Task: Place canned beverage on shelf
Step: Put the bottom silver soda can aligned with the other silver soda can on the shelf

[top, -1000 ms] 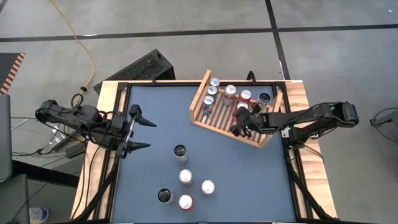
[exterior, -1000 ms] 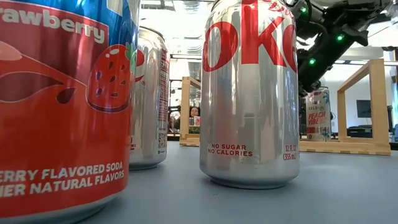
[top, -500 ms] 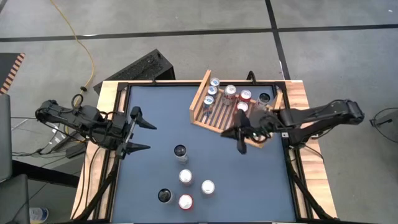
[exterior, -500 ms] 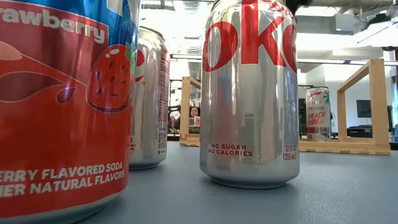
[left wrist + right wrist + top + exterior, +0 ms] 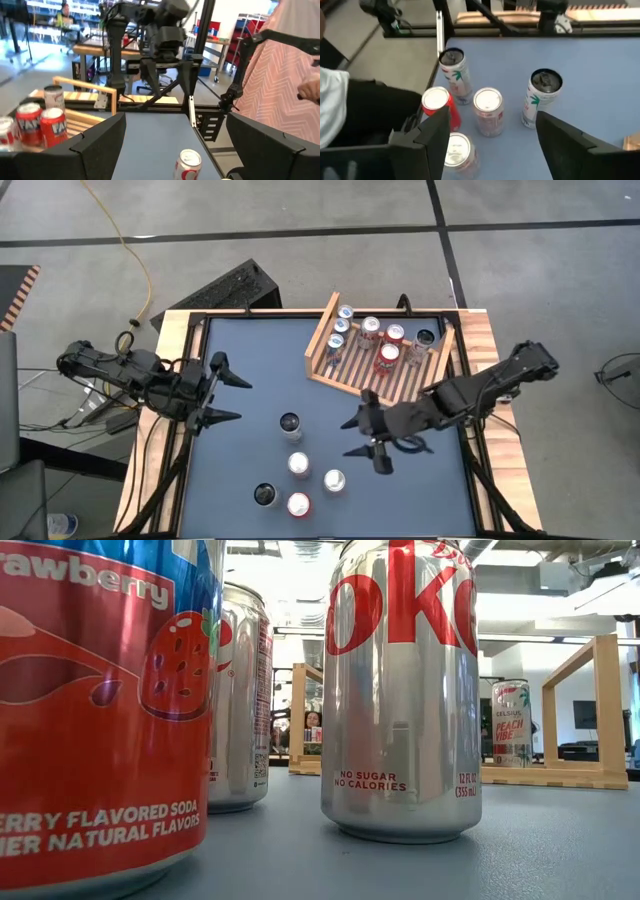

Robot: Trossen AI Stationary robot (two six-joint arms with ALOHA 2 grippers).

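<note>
The wooden shelf (image 5: pixel 372 368) stands at the table's far right with several cans upright on its slats, among them a red-topped one (image 5: pixel 388 355) and a peach-labelled one (image 5: pixel 511 723). Several loose cans (image 5: pixel 298 464) stand upright on the blue table (image 5: pixel 250 360) near its front edge; they show from above in the right wrist view (image 5: pixel 487 110). My right gripper (image 5: pixel 366 443) hangs open above the table between shelf and loose cans, holding nothing. At the table's left edge waits my left gripper (image 5: pixel 228 397), open and empty.
A red strawberry soda can (image 5: pixel 100 710) and a silver cola can (image 5: pixel 400 690) stand right before the low camera. A pink patterned curtain hangs beyond the table. Bare table lies between my left gripper and the shelf.
My right gripper has drawn back from the shelf, risen, and swung toward the table's near edge and the loose cans, opening its fingers on the way. The red can it stood over stays upright on the shelf.
</note>
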